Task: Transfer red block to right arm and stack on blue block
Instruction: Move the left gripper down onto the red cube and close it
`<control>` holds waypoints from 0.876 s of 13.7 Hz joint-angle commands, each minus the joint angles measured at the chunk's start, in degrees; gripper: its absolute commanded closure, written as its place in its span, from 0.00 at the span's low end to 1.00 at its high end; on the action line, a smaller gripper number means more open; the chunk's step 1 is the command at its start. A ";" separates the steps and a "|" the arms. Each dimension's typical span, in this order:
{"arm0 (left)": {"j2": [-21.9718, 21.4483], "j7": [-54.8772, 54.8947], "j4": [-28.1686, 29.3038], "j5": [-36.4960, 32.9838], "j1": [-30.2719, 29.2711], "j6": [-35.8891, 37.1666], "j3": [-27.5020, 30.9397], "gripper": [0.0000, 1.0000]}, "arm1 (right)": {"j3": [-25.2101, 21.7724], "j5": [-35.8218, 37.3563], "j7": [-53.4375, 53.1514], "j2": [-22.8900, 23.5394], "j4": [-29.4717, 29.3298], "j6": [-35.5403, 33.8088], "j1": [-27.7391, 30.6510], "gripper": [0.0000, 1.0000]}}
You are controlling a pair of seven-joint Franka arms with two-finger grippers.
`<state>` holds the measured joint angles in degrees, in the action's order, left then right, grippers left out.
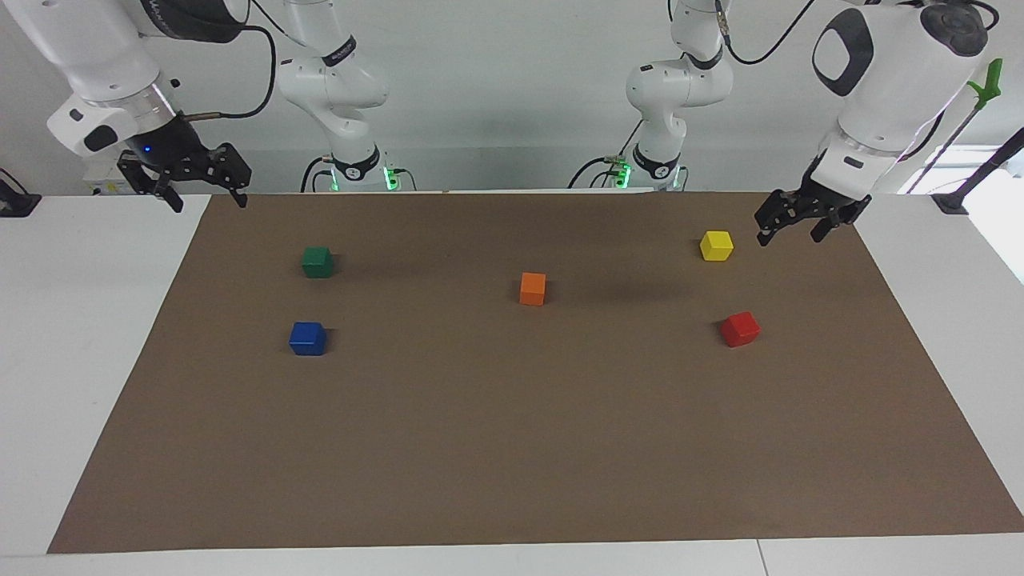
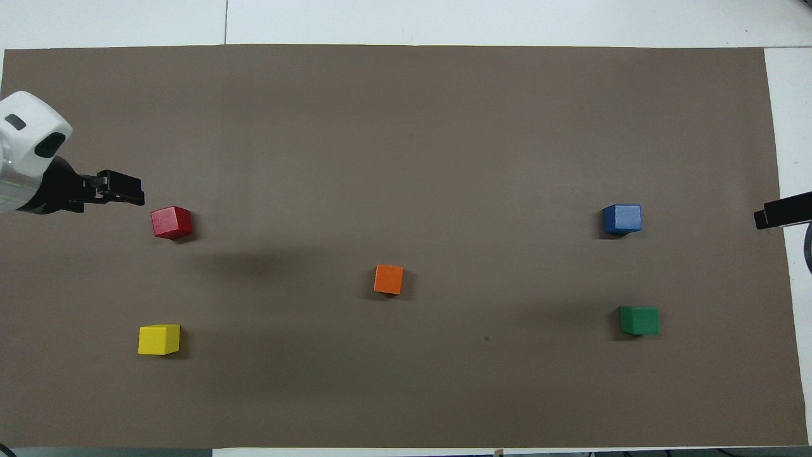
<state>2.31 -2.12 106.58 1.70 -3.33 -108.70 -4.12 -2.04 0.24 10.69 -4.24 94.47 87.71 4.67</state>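
On the mat (image 1: 512, 448), five blocks, one red block (image 1: 740, 329), one blue block (image 1: 307, 338)

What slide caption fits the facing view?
Left gripper raised beside the red block; red block untouched.

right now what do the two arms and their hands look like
Both arms are glossy white with rounded segments and dark grey joint caps. Black cables loop along their upper links, and green lights glow at both bases. Each ends in a black two-finger hand of linked bars. The right hand shows a small blue light at its base; the left hand shows none.
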 commanded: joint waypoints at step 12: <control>6.48 -4.10 18.14 -3.46 -1.86 -28.15 0.25 0.00 | 0.72 -14.98 3.02 -3.58 14.95 10.20 1.31 0.00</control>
<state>9.77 -3.12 122.83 -0.77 -4.91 -134.98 -3.63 -1.86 -10.39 11.74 -5.54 106.47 96.77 4.95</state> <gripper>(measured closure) 0.000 0.000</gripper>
